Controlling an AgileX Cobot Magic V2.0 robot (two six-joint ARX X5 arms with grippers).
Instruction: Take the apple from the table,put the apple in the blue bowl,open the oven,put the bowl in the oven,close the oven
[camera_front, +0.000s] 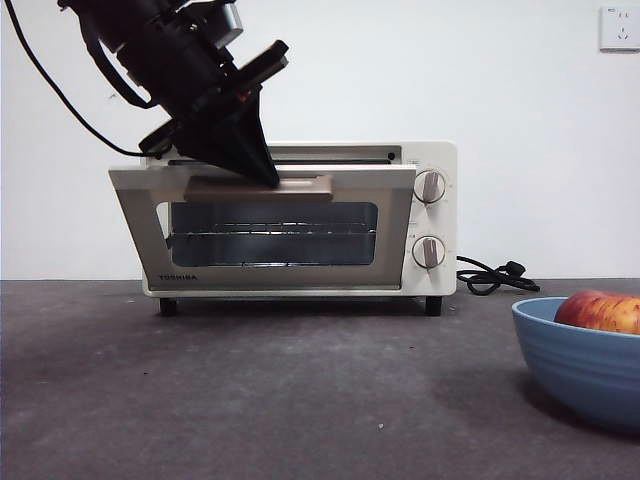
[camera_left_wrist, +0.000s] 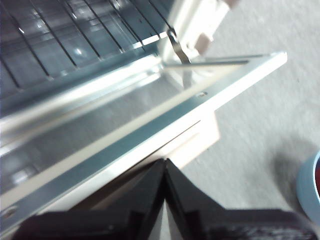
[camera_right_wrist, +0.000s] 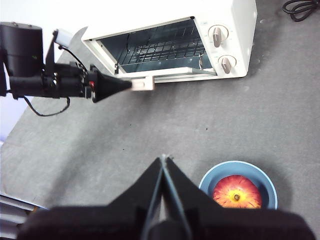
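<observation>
A plain white wall (camera_front: 540, 130) rises behind the table, evenly lit, without windows. A white wall socket (camera_front: 619, 27) is mounted high on that wall, far up towards its right end. The light is soft and diffuse, leaving the wall unshadowed below the socket.

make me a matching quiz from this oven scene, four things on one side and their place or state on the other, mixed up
Things:
1. apple
2. oven door
3. left gripper
4. right gripper

States:
A. jaws together, over the table beside the blue bowl
B. tilted partly open
C. lying inside the bowl
D. at the door's beige handle

Pairs: 1-C, 2-B, 3-D, 4-A
</observation>
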